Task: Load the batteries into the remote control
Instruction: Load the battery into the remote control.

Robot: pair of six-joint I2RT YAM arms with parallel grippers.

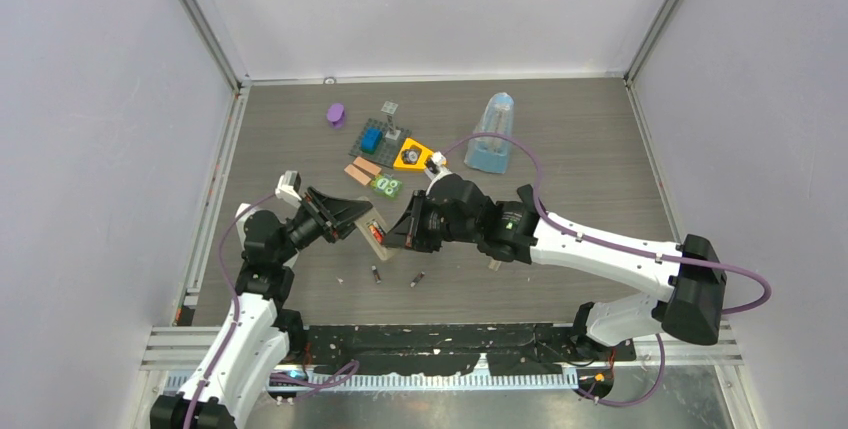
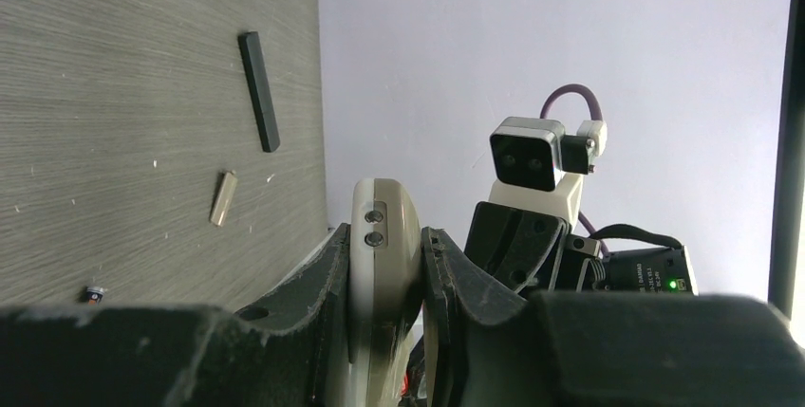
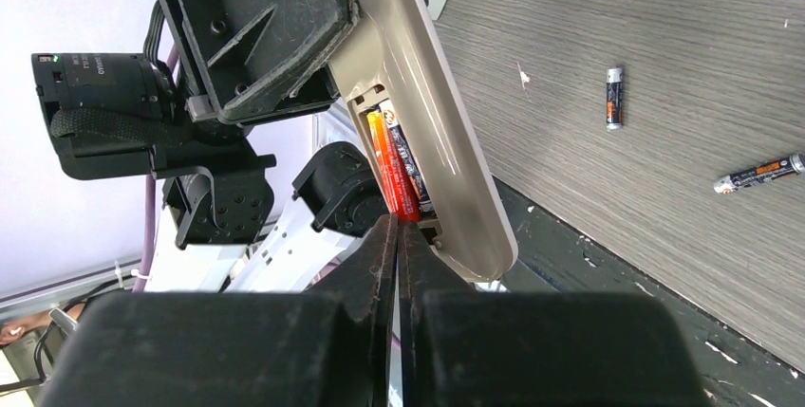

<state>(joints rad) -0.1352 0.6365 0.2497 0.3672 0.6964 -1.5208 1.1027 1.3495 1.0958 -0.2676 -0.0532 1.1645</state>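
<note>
My left gripper (image 1: 362,217) is shut on the white remote control (image 1: 377,234) and holds it tilted above the table. In the left wrist view the remote (image 2: 384,255) stands edge-on between the fingers. In the right wrist view the remote (image 3: 446,141) has its compartment open, with a red-orange battery (image 3: 391,168) and a dark one beside it inside. My right gripper (image 3: 399,227) is shut, its tips touching the red-orange battery's lower end; it also shows in the top view (image 1: 398,236). Two loose batteries (image 1: 376,274) (image 1: 417,279) lie on the table below; they also show in the right wrist view (image 3: 614,97) (image 3: 759,175).
A flat black strip (image 2: 258,91) and a small beige piece (image 2: 223,198) lie on the table. Behind the arms are a purple object (image 1: 336,114), a grid board with a blue block (image 1: 376,137), an orange triangle (image 1: 412,156), tan blocks (image 1: 362,169) and a clear blue container (image 1: 490,134).
</note>
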